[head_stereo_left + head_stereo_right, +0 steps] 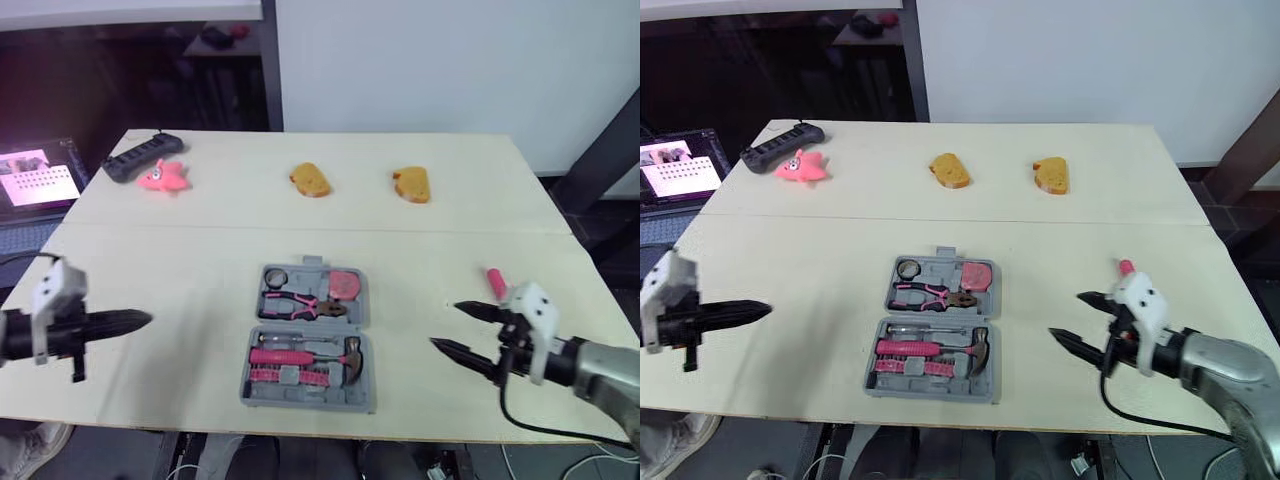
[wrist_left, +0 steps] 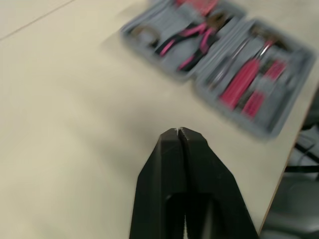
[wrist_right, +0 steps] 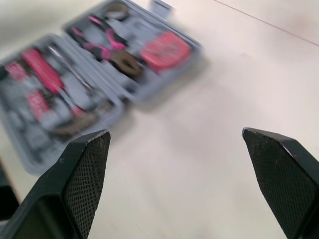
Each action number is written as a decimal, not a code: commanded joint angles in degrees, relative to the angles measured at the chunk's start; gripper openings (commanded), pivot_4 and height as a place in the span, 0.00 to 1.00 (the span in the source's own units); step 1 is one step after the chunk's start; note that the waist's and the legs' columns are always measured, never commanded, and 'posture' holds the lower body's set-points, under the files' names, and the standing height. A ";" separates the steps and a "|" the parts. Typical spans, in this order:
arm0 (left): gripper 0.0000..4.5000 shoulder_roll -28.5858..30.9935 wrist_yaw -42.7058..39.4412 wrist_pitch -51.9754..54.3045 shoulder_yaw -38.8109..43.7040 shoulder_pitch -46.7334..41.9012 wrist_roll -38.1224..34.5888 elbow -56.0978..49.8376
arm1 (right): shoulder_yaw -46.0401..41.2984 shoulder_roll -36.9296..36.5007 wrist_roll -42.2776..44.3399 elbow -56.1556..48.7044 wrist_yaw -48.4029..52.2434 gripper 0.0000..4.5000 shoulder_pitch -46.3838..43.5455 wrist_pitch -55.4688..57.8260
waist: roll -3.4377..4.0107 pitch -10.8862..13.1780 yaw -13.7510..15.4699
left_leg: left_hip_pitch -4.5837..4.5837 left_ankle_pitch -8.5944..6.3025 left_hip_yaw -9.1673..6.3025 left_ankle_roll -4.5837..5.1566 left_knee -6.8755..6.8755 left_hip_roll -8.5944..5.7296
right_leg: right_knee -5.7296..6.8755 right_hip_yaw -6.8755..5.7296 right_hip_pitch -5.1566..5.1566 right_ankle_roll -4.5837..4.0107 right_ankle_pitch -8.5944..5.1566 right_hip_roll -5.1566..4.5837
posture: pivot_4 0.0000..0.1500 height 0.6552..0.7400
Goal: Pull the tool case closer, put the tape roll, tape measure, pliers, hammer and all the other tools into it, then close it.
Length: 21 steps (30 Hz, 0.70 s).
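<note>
grey plastic tool case [image 1: 300,398] sits open near the front edge of the pale wooden table [image 1: 180,260], between the two arms. the pink-handled pliers [image 1: 300,303], hammer [image 1: 345,352], pink tape measure [image 1: 345,285] and small tape roll [image 1: 276,276] are all seated in it. left gripper [image 1: 140,319] is pinched together on nothing. right gripper [image 1: 447,326] is spread wide, also empty. one small pink cylinder [image 1: 495,282] lies on the table just behind the right gripper, so i'd guess that goes in first. straddle it squarely, drop it in a free slot, then fold the halves together.
</note>
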 commanded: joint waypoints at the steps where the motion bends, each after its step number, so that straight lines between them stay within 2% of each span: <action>1: 0.41 2.50 -1.54 -9.68 4.13 1.34 3.45 11.58 | -7.47 -0.82 -2.97 7.95 4.38 1.00 3.26 -6.11 | -0.11 0.06 -0.16 | 0.01 0.00 0.01 0.00 0.01 0.00 | 0.00 0.00 0.00 -0.01 0.01 0.00 | 1.00 1.00; 6: 0.96 3.10 -0.82 -18.71 4.79 0.16 5.29 25.15 | -11.42 -0.81 -6.87 17.96 7.84 1.00 6.01 -13.36 | -0.11 0.08 -0.51 | 0.01 0.00 0.06 0.00 -0.02 0.01 | 0.00 0.01 -0.03 0.00 0.00 -0.01 | 1.00 1.00; 21: 0.99 0.60 1.16 -19.75 4.45 0.71 3.61 24.27 | -9.41 0.39 -8.01 16.90 8.91 1.00 6.70 -14.11 | -0.08 0.09 -1.74 | 0.04 0.00 0.06 -0.01 -0.03 0.02 | 0.08 0.02 0.00 0.02 0.00 0.00 | 1.00 1.00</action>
